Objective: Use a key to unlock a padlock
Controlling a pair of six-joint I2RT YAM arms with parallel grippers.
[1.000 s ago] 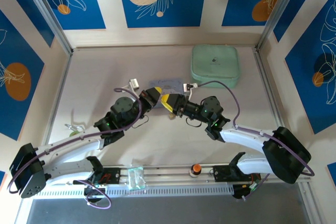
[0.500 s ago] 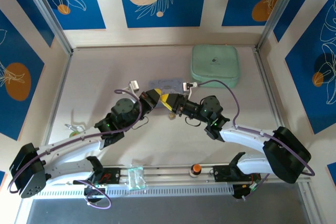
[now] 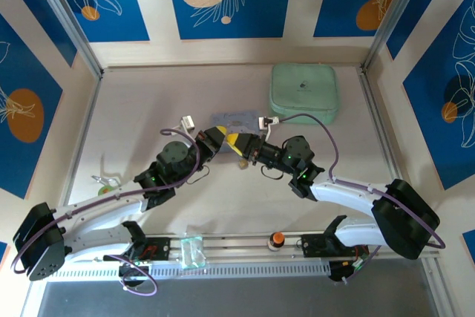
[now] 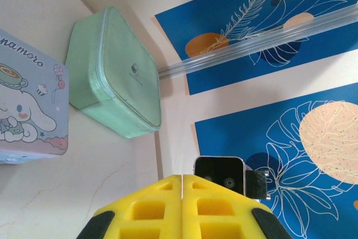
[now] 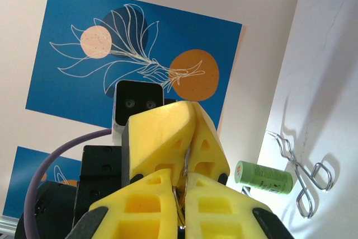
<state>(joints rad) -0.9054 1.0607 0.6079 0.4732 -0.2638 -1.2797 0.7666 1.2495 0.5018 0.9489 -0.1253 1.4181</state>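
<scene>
Seeing the left claw [image 3: 228, 139] shut and the right claw [image 3: 241, 146] pinching a silver sliver [image 5: 183, 166], key or shackle I couldn't tell, tip to tip, I feared slight misalignment would jam or drop it.

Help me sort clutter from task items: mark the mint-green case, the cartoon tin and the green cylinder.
mint-green case [image 4: 112, 76], left wrist view, middle of its lid.
cartoon tin [image 4: 28, 99], left wrist view, on its printed lid.
green cylinder [image 5: 263, 177], right wrist view, middle of its side.
</scene>
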